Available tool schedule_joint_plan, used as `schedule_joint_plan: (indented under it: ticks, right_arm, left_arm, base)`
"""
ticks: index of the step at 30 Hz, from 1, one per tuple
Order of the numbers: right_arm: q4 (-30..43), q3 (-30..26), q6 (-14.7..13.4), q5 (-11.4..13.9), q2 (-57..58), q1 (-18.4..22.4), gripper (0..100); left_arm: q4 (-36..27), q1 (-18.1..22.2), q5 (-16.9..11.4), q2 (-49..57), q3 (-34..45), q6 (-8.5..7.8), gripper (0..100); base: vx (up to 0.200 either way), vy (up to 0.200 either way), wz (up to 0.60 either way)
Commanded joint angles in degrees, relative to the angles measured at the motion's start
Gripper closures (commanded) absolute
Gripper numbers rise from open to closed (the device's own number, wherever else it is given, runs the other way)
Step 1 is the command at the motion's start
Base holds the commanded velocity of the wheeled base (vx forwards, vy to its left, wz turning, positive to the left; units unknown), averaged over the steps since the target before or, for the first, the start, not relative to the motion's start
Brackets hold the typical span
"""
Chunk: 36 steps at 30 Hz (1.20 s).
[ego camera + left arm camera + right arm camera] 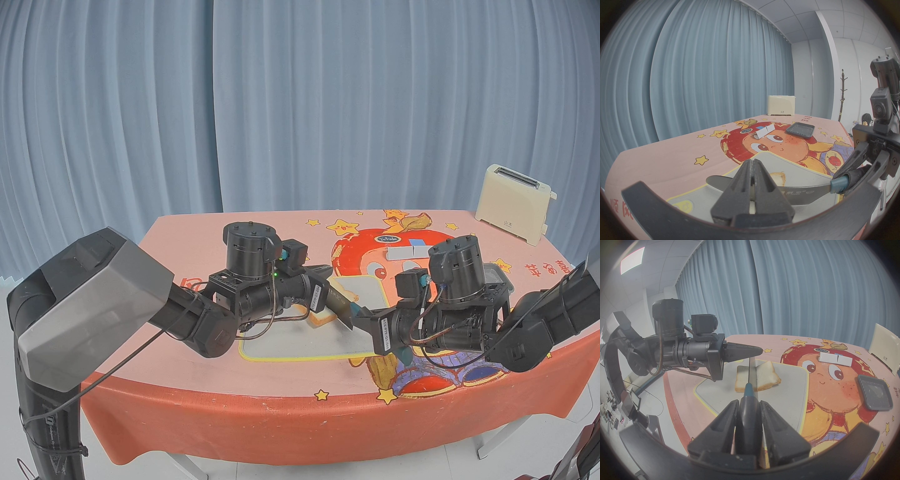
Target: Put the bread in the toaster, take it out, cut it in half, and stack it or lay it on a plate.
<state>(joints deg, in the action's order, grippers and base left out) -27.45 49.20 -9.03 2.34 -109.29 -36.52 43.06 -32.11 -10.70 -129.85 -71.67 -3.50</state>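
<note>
A slice of bread [765, 377] lies flat on the grey cutting board [787, 387] in the middle of the table. My right gripper [748, 402] is shut on the teal handle of a knife [752, 371], whose blade stands edge-down across the middle of the slice. My left gripper [743, 351] is shut with its tips just above the blade's back. In the head view the left gripper [326, 281] and the right gripper [365, 319] meet over the bread [320, 320]. The left wrist view has the left gripper [753, 161] in front of the blade [803, 190] and the bread [778, 178].
The cream toaster [514, 203] stands at the table's far right corner. A dark square plate [503, 278] lies behind the right wrist. A white block [406, 252] sits beyond the board. The table's front edge is close to the cutting board [281, 344].
</note>
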Motion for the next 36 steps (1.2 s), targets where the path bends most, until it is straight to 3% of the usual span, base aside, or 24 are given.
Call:
schedule_joint_plan:
  ticks: [1, 12, 14, 17, 19, 24, 36]
  right_arm:
    - [-0.1, 0.0, 0.0, 0.0, 0.1, 0.0, 100]
    - [-0.1, 0.4, -0.2, 0.1, -0.1, 0.0, 100]
    - [-0.1, 0.4, -0.2, 0.1, -0.1, 0.0, 100]
    - [-0.1, 0.4, -0.2, 0.1, -0.1, 0.0, 100]
    - [-0.1, 0.3, -0.2, 0.1, 0.0, 0.0, 100]
    - [-0.1, 0.3, -0.2, 0.1, 0.0, 0.0, 100]
    - [-0.1, 0.2, -0.2, 0.1, 0.1, 0.0, 100]
  left_arm:
    - [-0.1, 0.0, 0.0, -1.4, 0.1, -0.02, 100]
    - [3.7, 0.6, -1.1, -0.8, 0.7, 0.51, 100]
    - [7.3, 1.3, -1.6, -0.7, 1.4, 1.30, 100]
    - [13.3, 1.9, -3.3, -0.5, 2.5, 5.17, 100]
    - [15.0, 1.9, -4.1, -0.5, 3.7, 6.05, 100]
    - [18.6, 1.8, -6.1, -0.2, 8.0, 6.05, 100]
    - [25.3, 0.9, -6.1, -3.7, 10.8, 5.87, 100]
  base:
    - [0.000, 0.000, 0.00]
    - [0.000, 0.000, 0.00]
    - [0.000, 0.000, 0.00]
    - [0.000, 0.000, 0.00]
    - [0.000, 0.000, 0.00]
    - [0.000, 0.000, 0.00]
    - [0.000, 0.000, 0.00]
